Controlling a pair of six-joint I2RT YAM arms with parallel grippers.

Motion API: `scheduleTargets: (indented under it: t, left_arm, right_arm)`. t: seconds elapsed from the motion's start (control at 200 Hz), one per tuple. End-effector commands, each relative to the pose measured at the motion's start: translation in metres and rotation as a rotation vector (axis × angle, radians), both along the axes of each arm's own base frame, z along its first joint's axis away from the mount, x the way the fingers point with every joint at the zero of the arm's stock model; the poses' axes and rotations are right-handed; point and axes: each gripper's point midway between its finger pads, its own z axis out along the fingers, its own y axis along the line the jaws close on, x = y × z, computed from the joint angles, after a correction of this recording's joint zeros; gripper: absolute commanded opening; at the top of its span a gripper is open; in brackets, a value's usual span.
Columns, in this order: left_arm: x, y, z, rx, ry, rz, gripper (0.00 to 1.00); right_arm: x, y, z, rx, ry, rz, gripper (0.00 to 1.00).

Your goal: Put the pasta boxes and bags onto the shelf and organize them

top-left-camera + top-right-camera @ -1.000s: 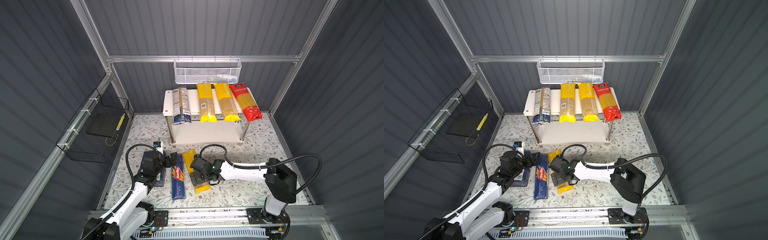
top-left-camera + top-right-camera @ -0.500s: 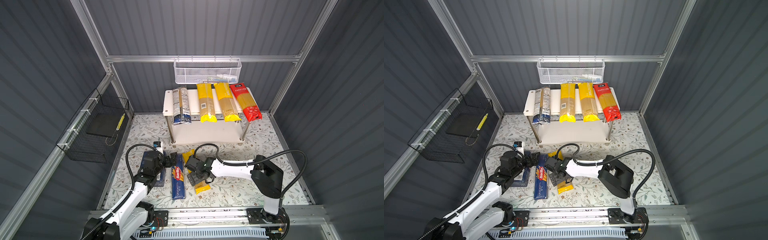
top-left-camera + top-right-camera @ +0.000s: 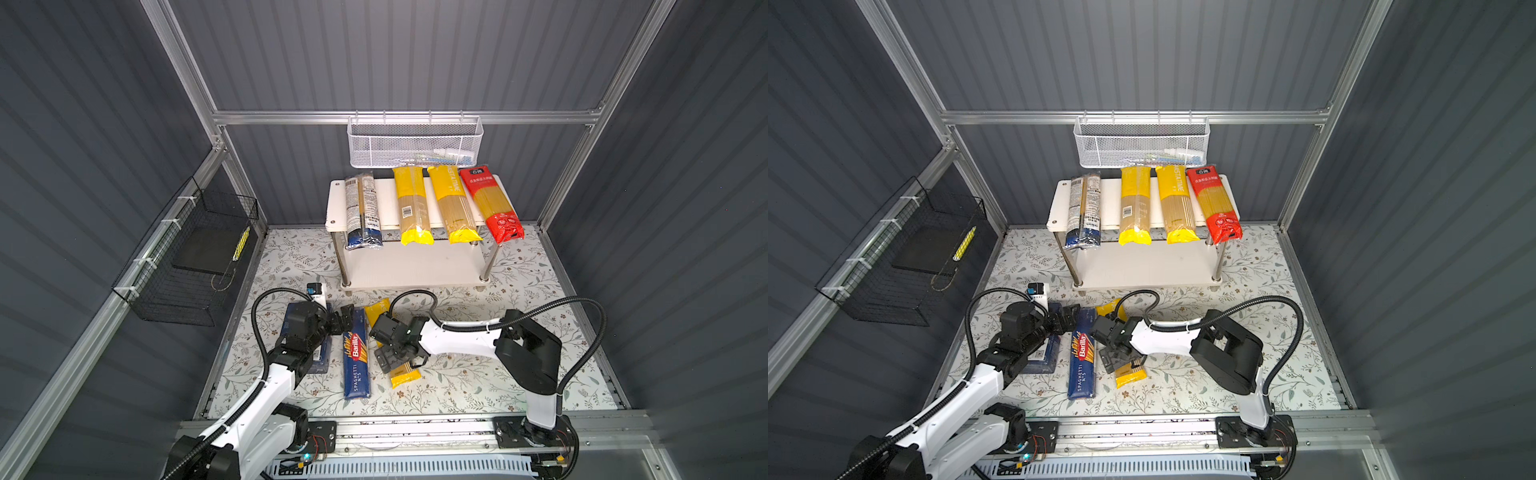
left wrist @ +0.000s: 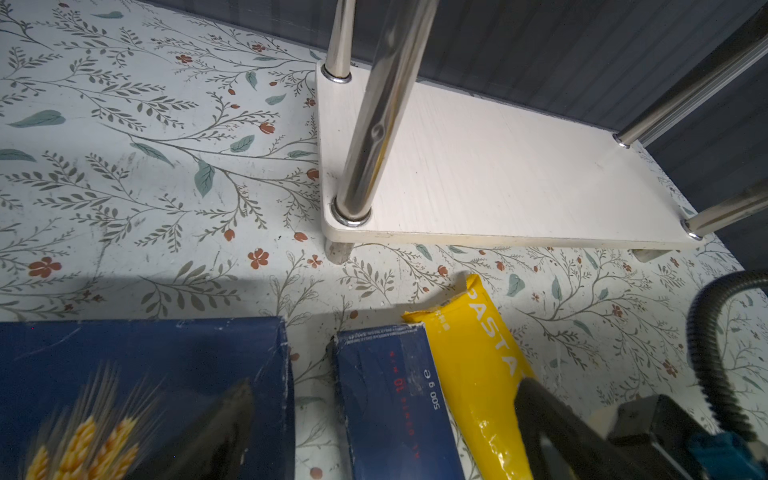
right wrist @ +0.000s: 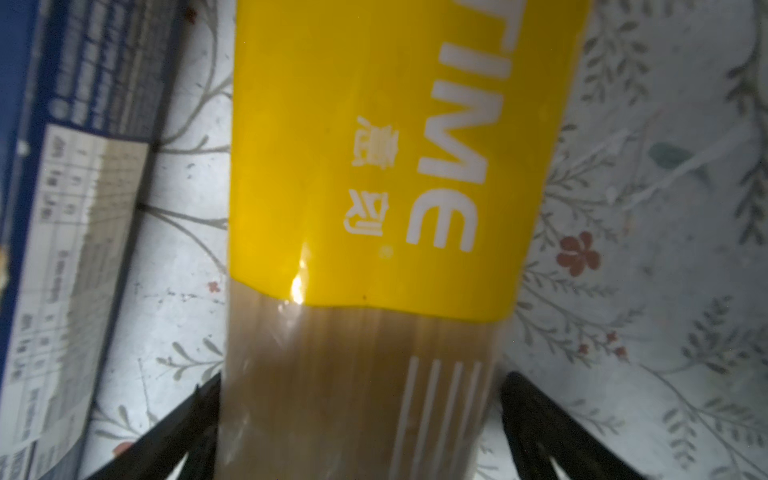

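The two-tier shelf [image 3: 415, 266] [image 3: 1142, 266] [image 4: 498, 174] stands at the back. Its top board carries a clear bag with dark blue ends [image 3: 362, 212], two yellow bags [image 3: 409, 208] [image 3: 453, 203] and a red bag [image 3: 490, 203]. A third yellow bag [image 3: 401, 376] [image 3: 1129, 376] [image 5: 374, 166] lies on the floor. My right gripper [image 3: 399, 363] [image 5: 361, 378] is open, one finger on each side of it. The narrow Barilla box [image 3: 356, 365] [image 4: 386, 399] lies beside it. My left gripper [image 3: 345, 320] [image 4: 384, 386] hovers open over that box's far end. The wider box [image 3: 320, 357] [image 4: 145, 365] lies partly under my left arm.
A white mesh basket [image 3: 415, 143] hangs on the rear rail just above the shelf. A black wire basket [image 3: 195, 257] is fixed to the left wall. The right arm's black cable [image 3: 419, 297] loops in front of the shelf's lower board.
My right arm has swung left and its elbow has come in towards the middle. Its gripper has settled lower, across the yellow bag. The left arm has not moved.
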Motion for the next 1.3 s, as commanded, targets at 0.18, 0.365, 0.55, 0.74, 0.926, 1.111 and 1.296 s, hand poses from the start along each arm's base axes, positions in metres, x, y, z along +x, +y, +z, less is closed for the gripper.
scheduleTargets:
  t: [0.18,0.365,0.55,0.74,0.926,1.111,1.296]
  left_arm:
    - [-0.004,-0.002,-0.003,0.002,0.008,-0.012,0.99]
    - [-0.004,-0.001,-0.004,0.003,0.011,-0.009,0.99]
    - [-0.004,-0.001,-0.003,0.001,0.008,-0.007,0.99]
    - [-0.003,-0.001,-0.007,0.006,0.019,-0.008,0.99]
    - [-0.002,-0.002,-0.007,0.007,0.023,-0.012,0.99]
    - [-0.002,0.000,-0.007,0.010,0.015,-0.005,0.99]
    - [-0.002,-0.001,-0.009,0.015,0.030,-0.007,0.99]
  right_arm:
    - [-0.002,-0.003,-0.007,-0.012,0.010,-0.037,0.99]
    - [-0.004,0.000,-0.010,0.029,0.014,-0.048,0.92]
    - [-0.008,-0.004,-0.020,0.025,0.036,-0.066,0.85]
    - [-0.012,-0.008,-0.023,0.047,0.042,-0.081,0.73]
    - [-0.014,-0.015,-0.024,0.057,0.039,-0.118,0.71]
    - [-0.016,-0.015,-0.022,0.088,0.040,-0.130,0.67]
    - [-0.017,-0.013,-0.019,0.117,0.038,-0.121,0.62]
